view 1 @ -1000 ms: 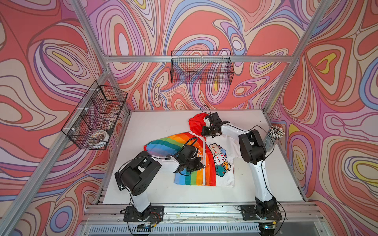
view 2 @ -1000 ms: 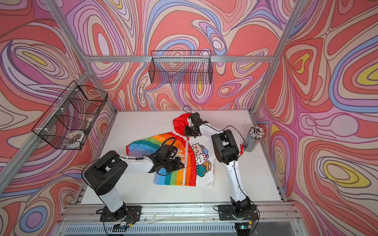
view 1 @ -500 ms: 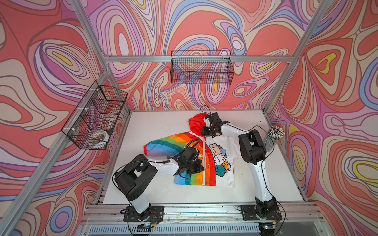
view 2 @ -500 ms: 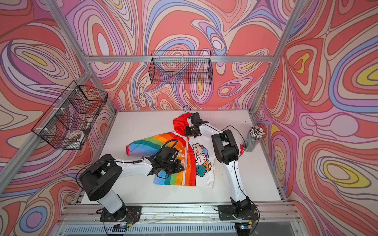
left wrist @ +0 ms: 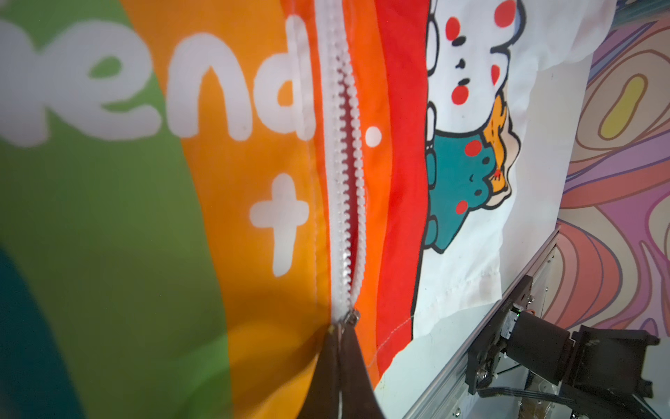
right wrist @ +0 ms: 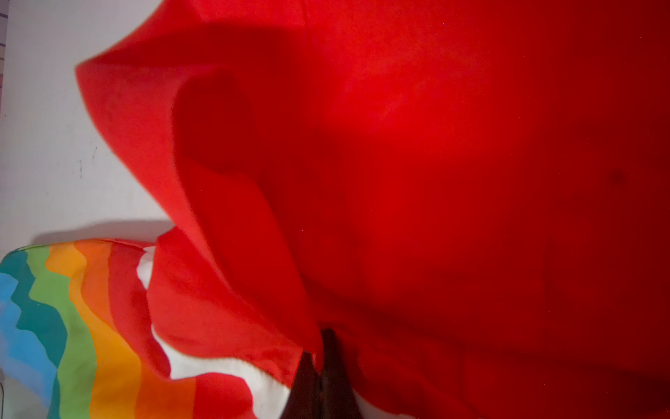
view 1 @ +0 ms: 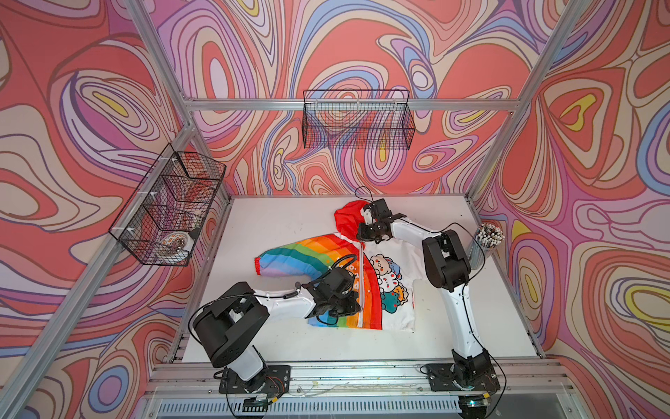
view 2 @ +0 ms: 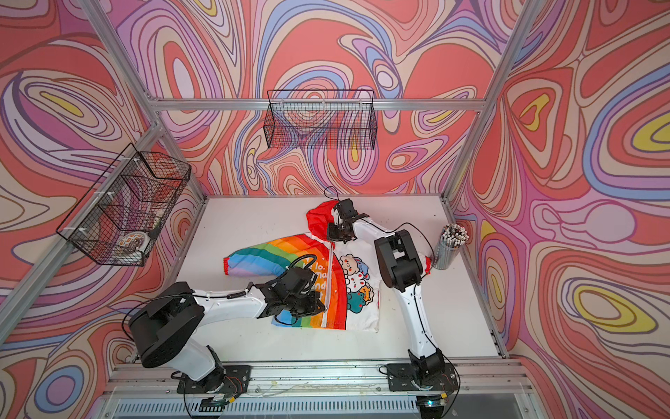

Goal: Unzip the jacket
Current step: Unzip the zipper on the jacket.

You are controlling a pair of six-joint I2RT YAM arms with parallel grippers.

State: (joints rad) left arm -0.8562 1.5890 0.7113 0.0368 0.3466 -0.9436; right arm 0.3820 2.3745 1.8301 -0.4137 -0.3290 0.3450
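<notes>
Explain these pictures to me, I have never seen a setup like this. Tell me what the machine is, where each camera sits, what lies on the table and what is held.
Two robot arms, the left arm and the right arm, are bolted along the front edge of a white table. Each ends in a two-fingered claw. Both top views come from two cameras high overhead. The two close-ups come from cameras on the wrists. A child's jacket lies flat on the table, and a cup of pencils stands near the table's right edge. The left claw is shut on the zipper pull, low on the zipper, whose teeth are parted toward the hood. The right claw is shut on the red hood at the collar.
</notes>
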